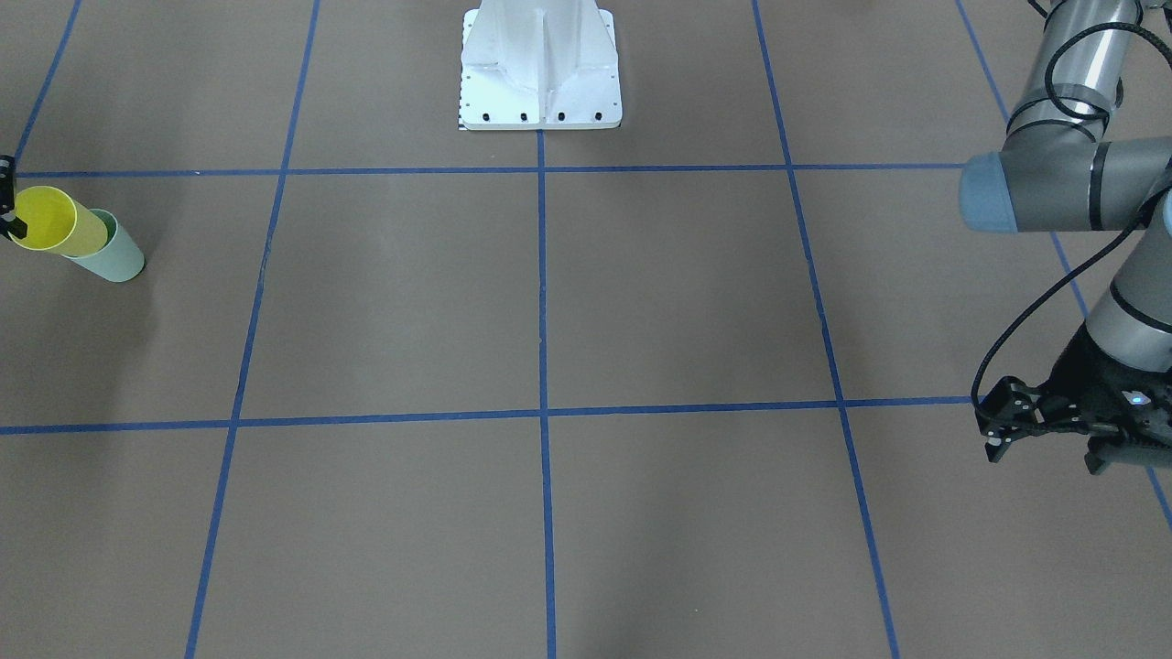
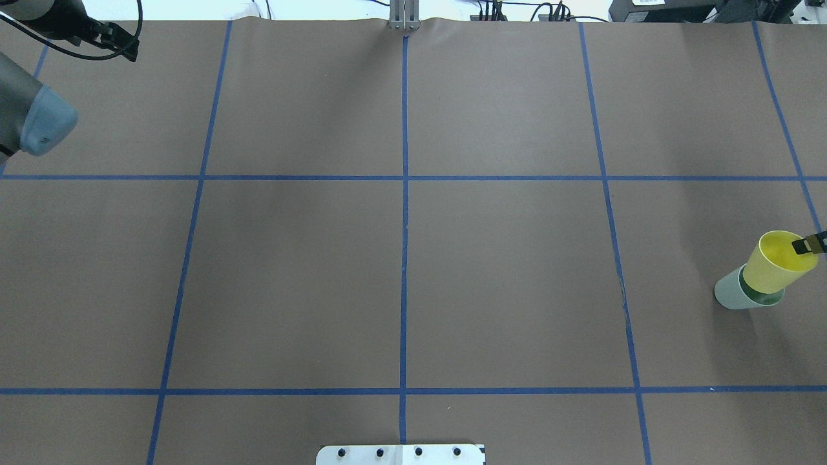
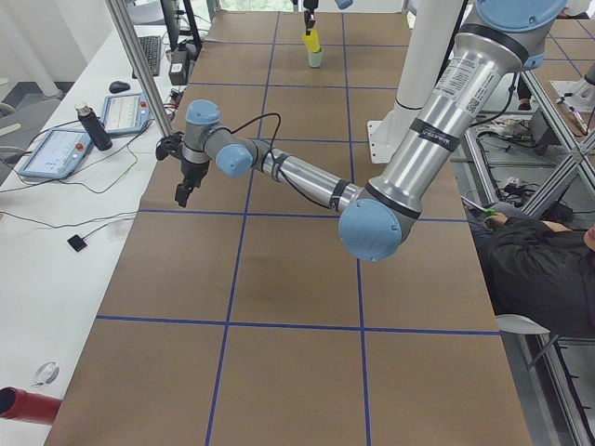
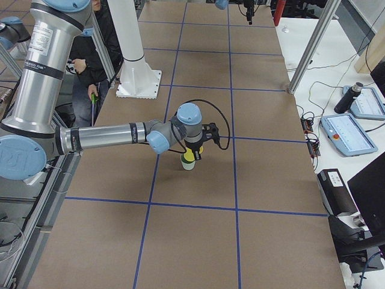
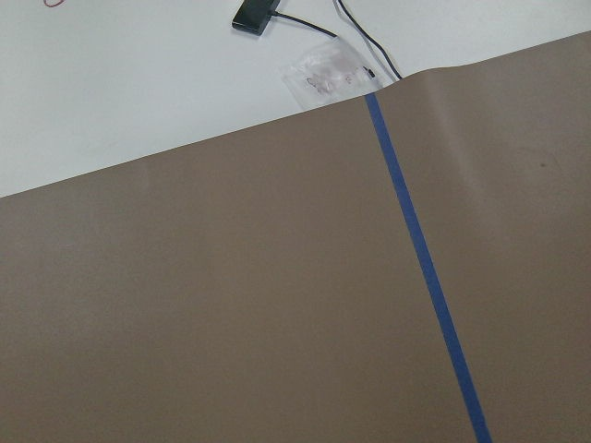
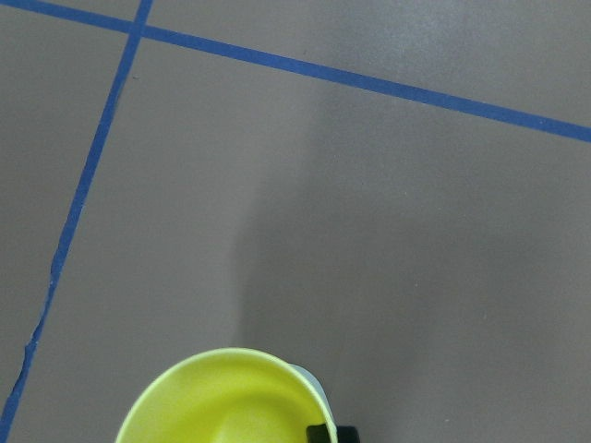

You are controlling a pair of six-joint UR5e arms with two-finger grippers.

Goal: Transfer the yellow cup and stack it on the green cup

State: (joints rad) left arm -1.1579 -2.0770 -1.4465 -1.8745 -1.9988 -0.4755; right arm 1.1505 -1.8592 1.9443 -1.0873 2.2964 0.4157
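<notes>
The yellow cup (image 2: 775, 265) stands part way down inside the green cup (image 2: 730, 294) at the table's right side, most of its body above the green rim. Both show at the left edge of the front view, the yellow cup (image 1: 55, 221) and the green cup (image 1: 114, 256). My right gripper (image 2: 815, 243) is shut on the yellow cup's rim, one finger (image 6: 323, 432) at the rim in the right wrist view. My left gripper (image 1: 991, 421) is open and empty, far off over the table's left side, and also shows in the overhead view (image 2: 132, 44).
The brown table cover (image 2: 400, 271) carries a grid of blue tape lines. The robot's white base plate (image 1: 540, 82) sits at the middle of the near edge. Beyond the table's far edge lie cables and a small plastic bag (image 5: 328, 74).
</notes>
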